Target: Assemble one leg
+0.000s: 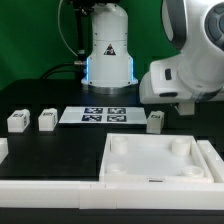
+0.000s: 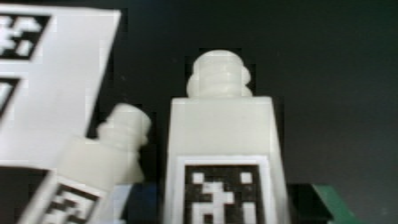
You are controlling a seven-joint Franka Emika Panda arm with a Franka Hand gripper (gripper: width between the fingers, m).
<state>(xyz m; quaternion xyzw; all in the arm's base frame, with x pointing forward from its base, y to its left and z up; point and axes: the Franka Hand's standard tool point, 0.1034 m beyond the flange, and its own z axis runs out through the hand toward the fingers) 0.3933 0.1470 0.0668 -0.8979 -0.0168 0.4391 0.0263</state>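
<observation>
Behind the tabletop (image 1: 150, 178), in the exterior view, a leg (image 1: 155, 121) is seen standing under the arm (image 1: 180, 78), near the marker board (image 1: 98, 115). In the wrist view, a leg (image 2: 222, 140) is framed upright with a second leg (image 2: 98, 165) close beside it. The claw is not shown; its opening cannot be told. The neighbour could be toppled if the grasp is made off-centre.

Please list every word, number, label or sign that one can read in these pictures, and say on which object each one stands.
Words and numbers: none can be read.
Sign: a triangle warning sign on the robot base, its symbol too small to read.
Tags: square tags on the marker board and on the front leg are black-and-white patterns, not text.
</observation>
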